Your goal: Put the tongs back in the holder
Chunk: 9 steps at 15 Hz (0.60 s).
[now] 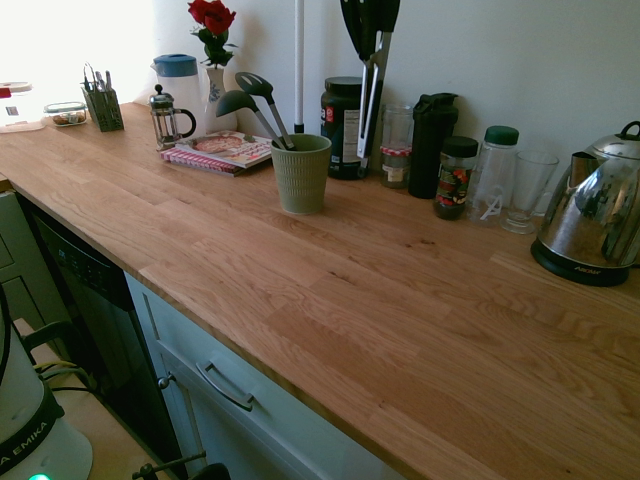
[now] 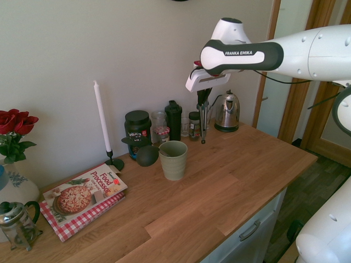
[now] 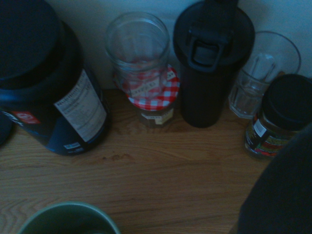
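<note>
Gripper (image 1: 366, 25) is recorded clamped on the long slim silver-metal tongs with black rounded tips (image 1: 371, 95), raised above the back of the oak-plank worktop (image 1: 330, 290). In the first exterior view the black tips are seen uppermost at the top edge, inside the fingers, with the silver arms hanging down in front of the dark supplement tub (image 1: 343, 125). In the second exterior view the same tongs (image 2: 203, 118) are seen dangling below the gripper (image 2: 204, 93), lower end clear of the worktop (image 2: 219, 186).

The pale sage-green ribbed ceramic holder (image 1: 302, 172) is noted upright, nearer the front edge than the row of jars, with two dark grey ladles (image 1: 255, 105) leaning out of it toward the cookbooks. Its rim is caught at the lower edge of the wrist view (image 3: 68, 219). The tongs are judged near the holder but not over its mouth.

Handling, as judgement: the tongs are taken to be light, stiff and smooth, so a swing about the pinch point is likely during travel. The hold is at the tip end; exactly how much metal lies between the fingers cannot be made out, the top of the frame cutting it off. The holder (image 2: 173, 160) is probably heavy enough to stay put, yet brittle; a hard knock on the rim is to be avoided. The free space opposite the ladles is the sensible entry.
</note>
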Each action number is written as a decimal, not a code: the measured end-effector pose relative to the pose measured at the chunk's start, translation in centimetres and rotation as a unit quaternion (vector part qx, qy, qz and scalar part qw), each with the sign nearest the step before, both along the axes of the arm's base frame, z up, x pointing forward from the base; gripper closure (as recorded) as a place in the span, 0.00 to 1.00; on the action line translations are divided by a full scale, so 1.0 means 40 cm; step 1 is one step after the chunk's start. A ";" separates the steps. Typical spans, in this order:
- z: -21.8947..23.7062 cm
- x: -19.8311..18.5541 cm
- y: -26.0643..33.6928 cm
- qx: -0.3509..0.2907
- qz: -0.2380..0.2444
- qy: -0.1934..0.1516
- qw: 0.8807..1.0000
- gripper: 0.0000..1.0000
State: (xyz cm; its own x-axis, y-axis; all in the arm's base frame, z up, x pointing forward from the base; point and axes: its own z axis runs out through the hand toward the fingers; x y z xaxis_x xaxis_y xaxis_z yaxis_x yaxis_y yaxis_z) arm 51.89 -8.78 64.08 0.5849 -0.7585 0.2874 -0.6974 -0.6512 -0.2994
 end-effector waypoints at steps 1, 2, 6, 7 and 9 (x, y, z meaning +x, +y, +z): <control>0.024 -0.014 0.018 -0.001 0.004 -0.006 1.000 1.00; 0.049 -0.029 0.037 -0.002 0.009 -0.010 1.000 1.00; 0.113 -0.046 0.132 -0.006 0.033 -0.024 0.999 1.00; 0.114 -0.040 0.160 -0.006 0.038 -0.024 0.999 1.00; 0.106 -0.018 0.212 -0.005 0.044 -0.022 0.999 1.00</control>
State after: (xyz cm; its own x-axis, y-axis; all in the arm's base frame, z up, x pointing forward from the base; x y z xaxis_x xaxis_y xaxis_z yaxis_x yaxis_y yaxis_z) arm 51.17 -0.29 68.32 0.6353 -0.7017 0.3225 -0.6238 -0.7125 -0.3213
